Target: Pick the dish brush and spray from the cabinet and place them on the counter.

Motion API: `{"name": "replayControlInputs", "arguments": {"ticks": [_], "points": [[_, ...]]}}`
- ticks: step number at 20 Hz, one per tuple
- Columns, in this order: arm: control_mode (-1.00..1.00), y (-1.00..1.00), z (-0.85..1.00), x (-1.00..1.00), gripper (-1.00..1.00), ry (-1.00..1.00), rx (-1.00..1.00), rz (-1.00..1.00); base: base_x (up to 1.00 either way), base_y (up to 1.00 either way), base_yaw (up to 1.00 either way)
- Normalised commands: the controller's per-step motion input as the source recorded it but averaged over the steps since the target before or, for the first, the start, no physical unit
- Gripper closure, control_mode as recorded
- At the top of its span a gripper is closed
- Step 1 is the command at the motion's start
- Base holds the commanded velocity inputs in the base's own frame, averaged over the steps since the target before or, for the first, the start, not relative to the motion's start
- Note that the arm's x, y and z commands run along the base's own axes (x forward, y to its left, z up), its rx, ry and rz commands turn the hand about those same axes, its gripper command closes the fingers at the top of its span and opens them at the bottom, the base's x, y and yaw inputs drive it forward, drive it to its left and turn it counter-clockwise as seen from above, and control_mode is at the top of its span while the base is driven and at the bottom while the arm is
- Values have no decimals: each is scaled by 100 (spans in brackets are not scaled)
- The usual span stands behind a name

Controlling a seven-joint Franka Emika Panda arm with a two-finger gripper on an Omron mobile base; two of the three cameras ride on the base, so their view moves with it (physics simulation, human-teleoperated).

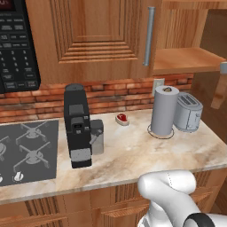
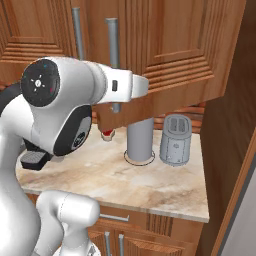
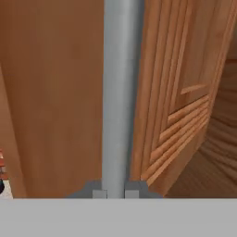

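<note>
The cabinet (image 1: pixel 93 35) hangs above the counter (image 1: pixel 128 146). Its right door (image 2: pixel 170 50) is swung out, and the wooden shelf (image 1: pixel 186 60) behind it shows. In the hand view my gripper (image 3: pixel 113 192) is shut on that door's vertical grey bar handle (image 3: pixel 118 92), one fingertip pressed to each side of the bar. In the right base view my white arm reaches up to the same handle (image 2: pixel 112 45). The dish brush and the spray are out of view.
On the counter stand a grey paper towel roll (image 1: pixel 164 111), a silver toaster (image 1: pixel 188 111), a black coffee machine (image 1: pixel 77 126) and a small red item (image 1: pixel 122 118). A stove top (image 1: pixel 26 150) lies at the left under a black microwave (image 1: pixel 15 44).
</note>
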Motion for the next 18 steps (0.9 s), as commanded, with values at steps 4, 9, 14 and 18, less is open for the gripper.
{"name": "replayControlInputs", "arguments": {"ticks": [4, 9, 14, 18], "points": [[-100, -9, 0, -54, 100, -6, 0, -21, 0, 0, 0], [-100, 1, 0, -52, 100, -4, 0, -24, 0, 0, 0], [-100, 25, 0, -51, 100, -3, 0, -26, 0, 0, 0], [-100, 42, 6, -45, 100, 0, 0, -21, 0, 0, 0]]}}
